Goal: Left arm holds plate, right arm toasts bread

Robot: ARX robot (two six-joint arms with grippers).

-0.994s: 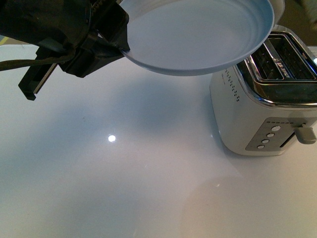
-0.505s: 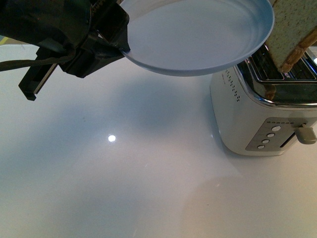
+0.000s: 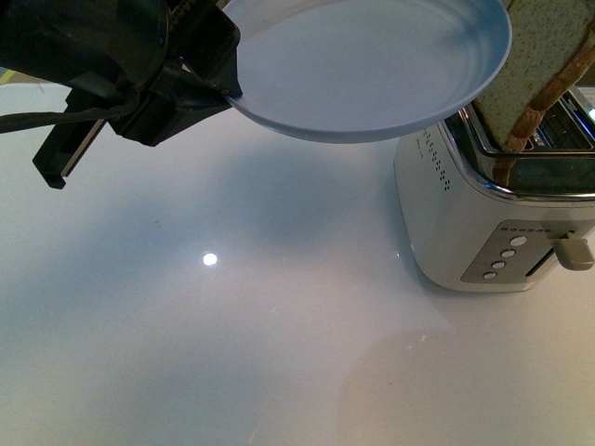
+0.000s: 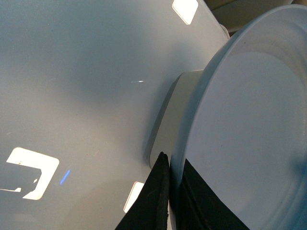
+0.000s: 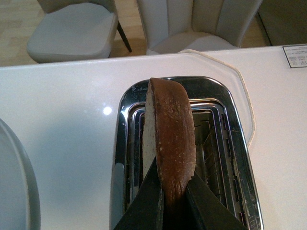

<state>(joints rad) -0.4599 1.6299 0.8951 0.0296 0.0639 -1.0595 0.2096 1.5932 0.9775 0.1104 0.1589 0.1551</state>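
The pale blue plate [image 3: 372,65] hangs empty in the air, tilted, at the top of the front view, and my left gripper [image 3: 228,88] is shut on its left rim. In the left wrist view the black fingers [image 4: 160,191] pinch the plate [image 4: 249,120] rim between them. My right gripper [image 5: 175,191] is shut on the bread [image 5: 172,139], a brown-crusted slice seen edge-on above the slots of the toaster [image 5: 230,124]. The front view shows the bread [image 3: 535,65] slanting down at the right edge, its low corner just over the toaster [image 3: 465,214] top. The right gripper itself is out of the front view.
The white and chrome toaster stands at the right of the glossy white table [image 3: 232,325], with buttons and a lever [image 3: 576,251] on its near face. The plate's rim overlaps the toaster's left side from above. Two pale chairs [image 5: 72,28] stand beyond the table's far edge.
The bread came in from the upper right and has sunk and shifted left toward the toaster's slots. The plate and left gripper have held still.
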